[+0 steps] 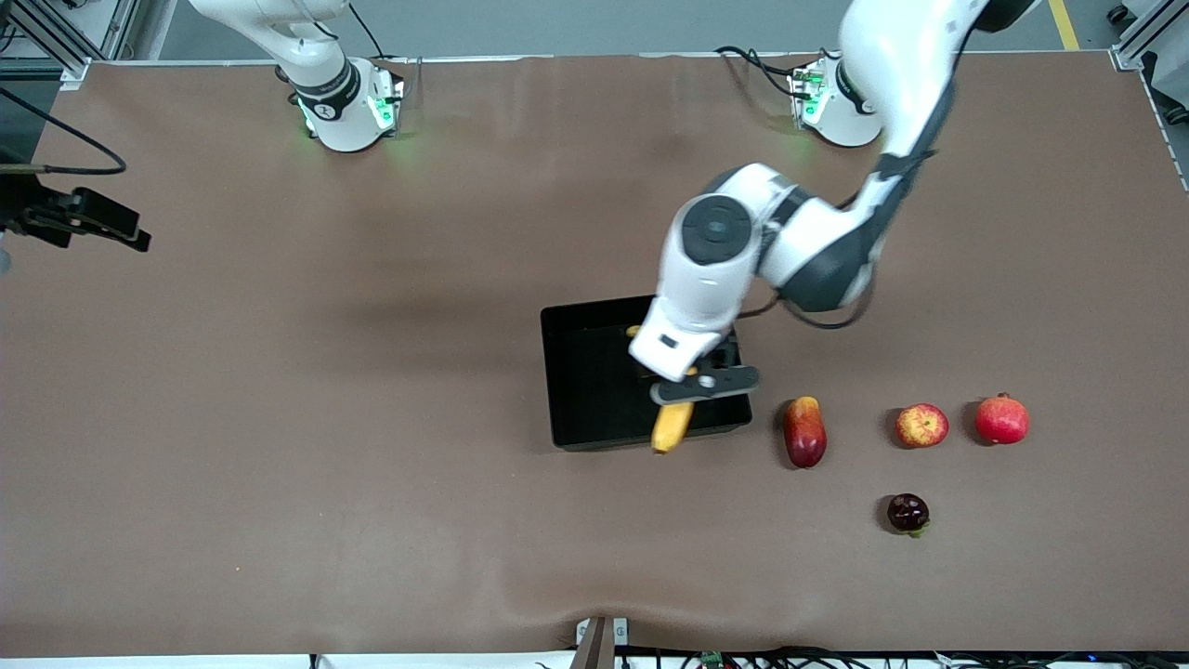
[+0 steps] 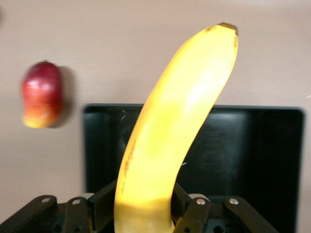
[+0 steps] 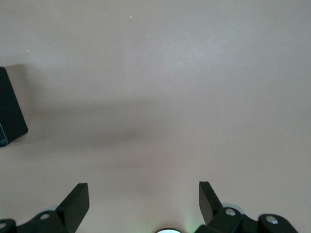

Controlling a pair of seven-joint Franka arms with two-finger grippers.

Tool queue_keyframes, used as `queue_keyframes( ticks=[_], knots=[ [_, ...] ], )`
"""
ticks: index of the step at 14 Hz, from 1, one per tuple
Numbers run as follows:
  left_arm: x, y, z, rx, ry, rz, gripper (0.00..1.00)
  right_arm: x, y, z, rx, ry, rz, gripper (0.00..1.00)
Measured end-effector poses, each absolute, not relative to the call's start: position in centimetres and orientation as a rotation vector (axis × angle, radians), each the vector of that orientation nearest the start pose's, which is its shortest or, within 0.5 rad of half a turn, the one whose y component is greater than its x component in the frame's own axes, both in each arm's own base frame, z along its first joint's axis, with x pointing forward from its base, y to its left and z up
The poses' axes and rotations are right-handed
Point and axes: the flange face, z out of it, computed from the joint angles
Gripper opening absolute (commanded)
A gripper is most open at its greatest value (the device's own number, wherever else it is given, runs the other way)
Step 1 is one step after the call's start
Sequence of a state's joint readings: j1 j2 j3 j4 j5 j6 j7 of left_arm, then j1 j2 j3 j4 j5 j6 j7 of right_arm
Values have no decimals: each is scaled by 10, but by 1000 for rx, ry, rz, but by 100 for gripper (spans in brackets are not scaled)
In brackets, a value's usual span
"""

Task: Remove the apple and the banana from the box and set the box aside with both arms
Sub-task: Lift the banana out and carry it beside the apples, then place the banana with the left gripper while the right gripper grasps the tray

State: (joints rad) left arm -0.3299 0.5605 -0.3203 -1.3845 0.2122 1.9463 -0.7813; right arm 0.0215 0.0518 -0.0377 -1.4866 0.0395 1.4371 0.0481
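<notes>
My left gripper [image 1: 692, 386] is shut on the yellow banana [image 1: 672, 423] and holds it over the black box [image 1: 576, 390], above the box's corner nearest the camera and the left arm's end. The banana's free end juts out past the box's near wall. In the left wrist view the banana [image 2: 180, 126] rises from between the fingers of the left gripper [image 2: 145, 190], with the box [image 2: 252, 145] below it. The red-yellow apple [image 1: 921, 426] lies on the table toward the left arm's end. My right gripper [image 3: 143, 187] is open and empty above bare table, at the edge of the front view.
A mango [image 1: 804, 431] lies beside the box, and it also shows in the left wrist view [image 2: 42, 94]. A pomegranate [image 1: 1002, 419] lies beside the apple. A dark round fruit [image 1: 908, 512] lies nearer the camera. A box corner [image 3: 9, 111] shows in the right wrist view. A black gripper hangs at the right arm's end.
</notes>
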Motion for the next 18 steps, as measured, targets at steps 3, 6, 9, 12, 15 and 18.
queue_keyframes(
  ticks=[3,6,9,12,15,18],
  knots=[
    [613,-323,415,-3115,-37,63,0,573,35,595,-3105,-6,212,100],
    [616,-266,404,-3080,100,146,0,597,88,559,-3101,-132,173,100],
    [620,-196,380,-3056,201,248,0,614,165,501,-3099,-299,183,100],
    [623,-130,350,-3058,191,330,0,628,207,436,-3100,-380,213,100],
    [618,-94,309,-3086,168,290,0,647,221,388,-3098,-399,141,100],
    [605,-81,265,-3088,188,216,0,658,242,356,-3084,-440,26,100]
  ],
)
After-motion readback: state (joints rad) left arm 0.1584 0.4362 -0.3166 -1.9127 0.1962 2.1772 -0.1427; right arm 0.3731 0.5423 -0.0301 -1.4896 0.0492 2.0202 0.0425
